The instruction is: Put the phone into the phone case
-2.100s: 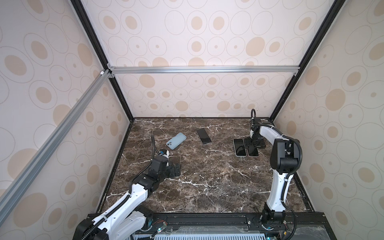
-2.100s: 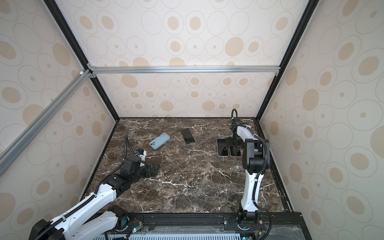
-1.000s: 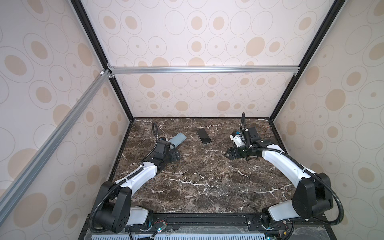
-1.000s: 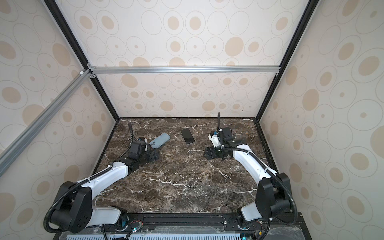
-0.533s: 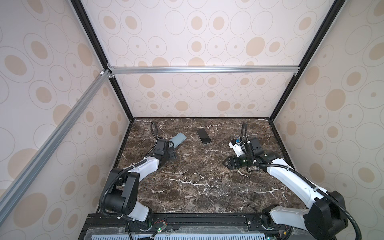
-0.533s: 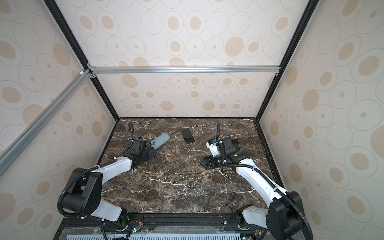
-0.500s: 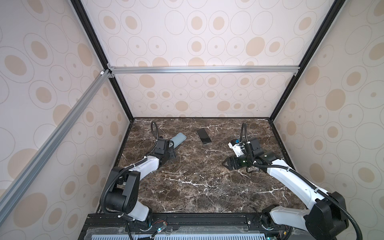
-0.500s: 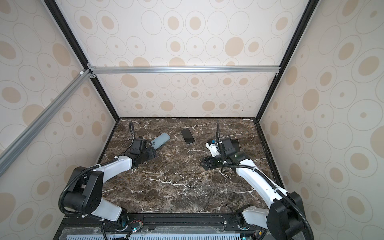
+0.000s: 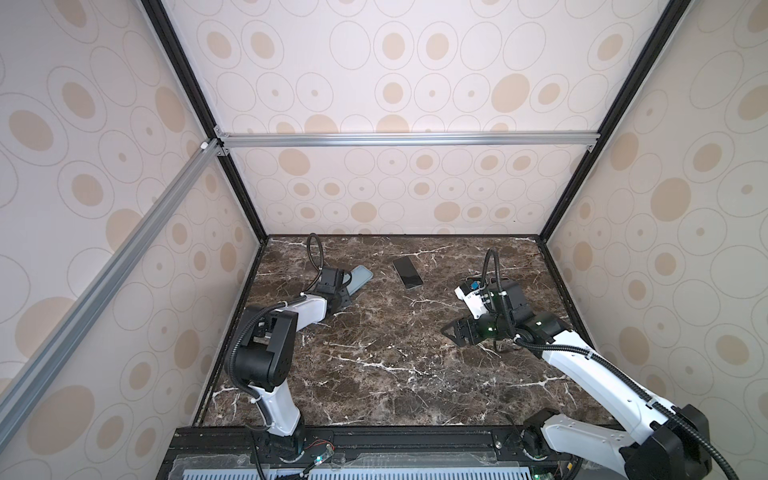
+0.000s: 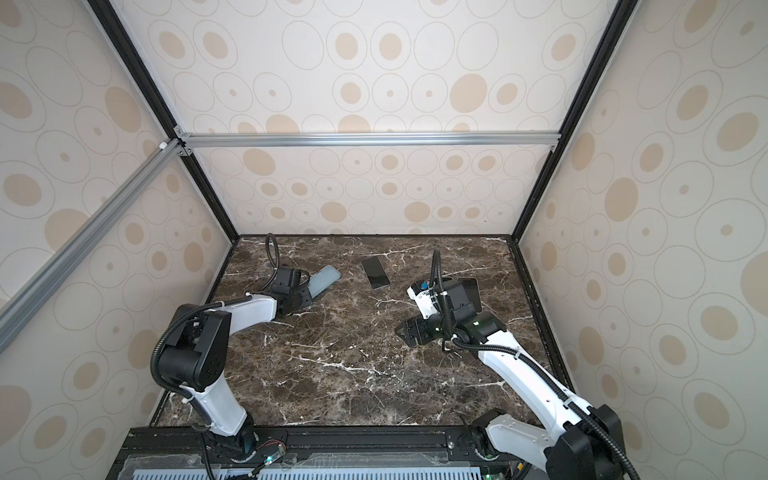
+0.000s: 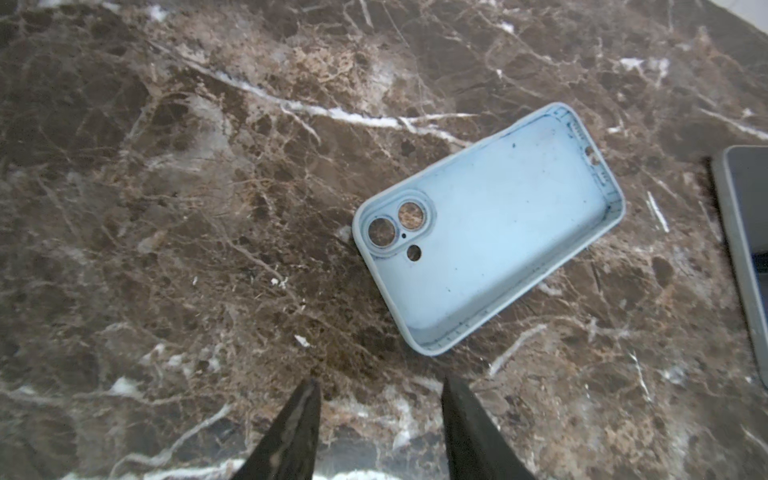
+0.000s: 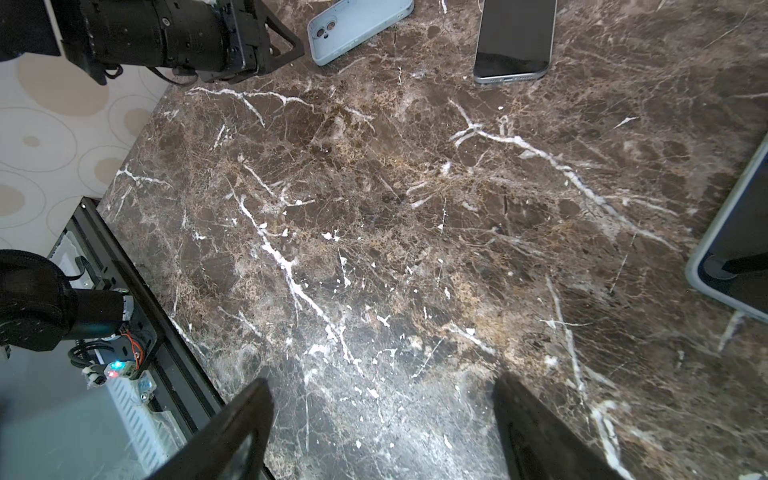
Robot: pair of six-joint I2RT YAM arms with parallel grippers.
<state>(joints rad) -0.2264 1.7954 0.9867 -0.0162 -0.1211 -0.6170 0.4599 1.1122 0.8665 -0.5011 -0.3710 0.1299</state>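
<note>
1. nothing is seated yet: you see the light blue phone case (image 9: 358, 277) lying empty, open side up, left of centre in both top views. the dark phone (image 9: 408, 272) lies flat on the marble table (image 9: 374, 374) just right of it, not touching.
2. all of the job looks left to me: lift the phone, line it up, press it in.
3. your left gripper (image 11: 380, 388) reaches low along the table and stops just short of the case, jaws partly apart, gripping nothing.
4. your right gripper (image 9: 452, 333) hovers right of centre in a top view, jaws wide and empty.
</note>
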